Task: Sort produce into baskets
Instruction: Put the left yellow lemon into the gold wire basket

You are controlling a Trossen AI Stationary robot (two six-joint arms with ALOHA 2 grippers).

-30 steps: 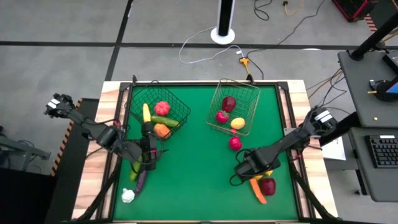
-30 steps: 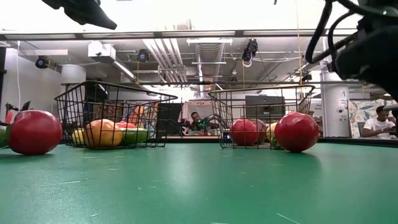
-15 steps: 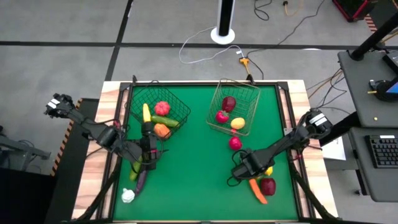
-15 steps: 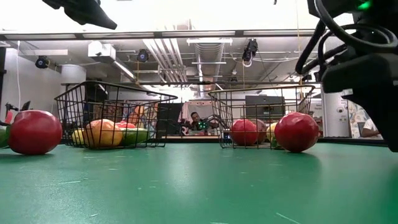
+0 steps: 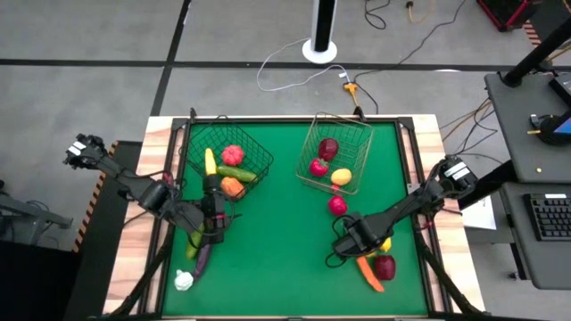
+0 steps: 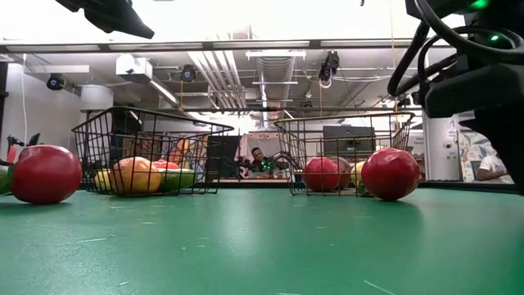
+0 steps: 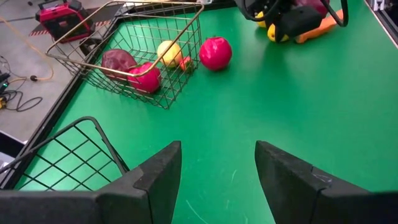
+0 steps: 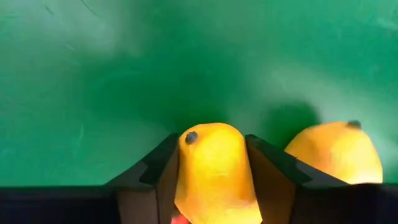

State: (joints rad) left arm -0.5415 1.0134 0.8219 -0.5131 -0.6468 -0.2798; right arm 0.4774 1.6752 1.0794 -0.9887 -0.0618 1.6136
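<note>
Near the tabletop's right edge, toward the front: right gripper down on the green mat, fingers pressed against both flanks of a yellow fruit, evidently gripped for a lift; second yellow fruit just beside, untouched. In the high view, same gripper low among a small cluster, with carrot and red fruit just beyond it toward the front right corner. Loose red fruit between this cluster and the pale basket, probably next in line.

Pale basket, tilted, at the back edge right of centre: red and yellow pieces inside, so the likely destination for the gripped fruit. Dark basket at the back left: yellow, red, green and orange pieces.

Left gripper beside the dark basket's front rim, fingers parted with nothing between them, apparently waiting. Near the left edge toward the front, unsorted: a purple piece and a white piece.

Judged stage: sorting partly done; lift and carry to the pale basket to follow.
</note>
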